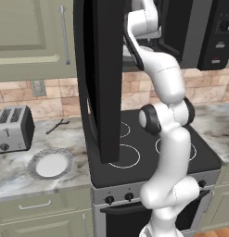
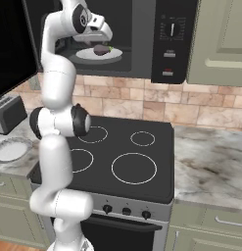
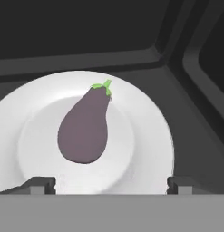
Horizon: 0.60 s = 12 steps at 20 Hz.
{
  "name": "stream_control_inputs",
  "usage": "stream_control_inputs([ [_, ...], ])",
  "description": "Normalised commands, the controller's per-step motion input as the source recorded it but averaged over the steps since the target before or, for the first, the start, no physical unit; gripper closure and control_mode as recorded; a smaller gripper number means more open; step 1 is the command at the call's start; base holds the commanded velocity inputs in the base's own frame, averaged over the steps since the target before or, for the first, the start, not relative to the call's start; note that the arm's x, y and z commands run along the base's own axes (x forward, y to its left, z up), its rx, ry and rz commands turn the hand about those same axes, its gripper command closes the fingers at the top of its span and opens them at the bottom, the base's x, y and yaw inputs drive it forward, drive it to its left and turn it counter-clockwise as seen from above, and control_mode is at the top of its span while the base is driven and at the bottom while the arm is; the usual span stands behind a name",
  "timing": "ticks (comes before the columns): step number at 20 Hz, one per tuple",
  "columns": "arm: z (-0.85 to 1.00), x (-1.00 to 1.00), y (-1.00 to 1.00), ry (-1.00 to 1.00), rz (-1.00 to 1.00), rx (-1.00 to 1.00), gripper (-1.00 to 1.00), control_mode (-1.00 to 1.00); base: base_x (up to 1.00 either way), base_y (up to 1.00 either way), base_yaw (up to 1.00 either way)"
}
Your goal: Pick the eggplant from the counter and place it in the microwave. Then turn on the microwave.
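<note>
The dark purple eggplant (image 3: 84,129) lies on a white plate (image 3: 145,158) inside the microwave (image 2: 172,39), its green stem pointing to the back. From the right base view the eggplant (image 2: 101,49) sits on that plate (image 2: 115,54) in the grey cavity. My gripper (image 3: 111,186) is open and pulled back a little from the eggplant, its fingertips (image 3: 41,185) wide apart with nothing between them. The hand (image 2: 99,41) hangs at the cavity's mouth, just above the eggplant. The microwave's glossy black door (image 1: 99,78) stands swung open to the left.
Below is the black four-ring stovetop (image 2: 122,157). On the marbled counter (image 1: 18,178) to its left stand a silver toaster (image 1: 13,128), a second white plate (image 1: 51,164) and a small dark utensil (image 1: 57,126). More counter (image 2: 210,162) runs to the right.
</note>
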Motion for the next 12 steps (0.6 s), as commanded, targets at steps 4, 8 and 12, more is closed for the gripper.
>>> stream_control_inputs([
  [4, -0.31, -1.0, -0.18, -0.2, 0.0, 0.0, -1.0, -1.0, 0.0, 0.0, 0.0],
  [8, -0.33, -1.0, -0.22, -0.16, 0.0, 0.0, -1.0, -1.0, 0.0, 0.0, 0.0],
  [12, -0.48, -1.0, -0.2, -0.11, 0.0, 0.0, -1.0, -1.0, 0.0, 0.0, 0.0],
])
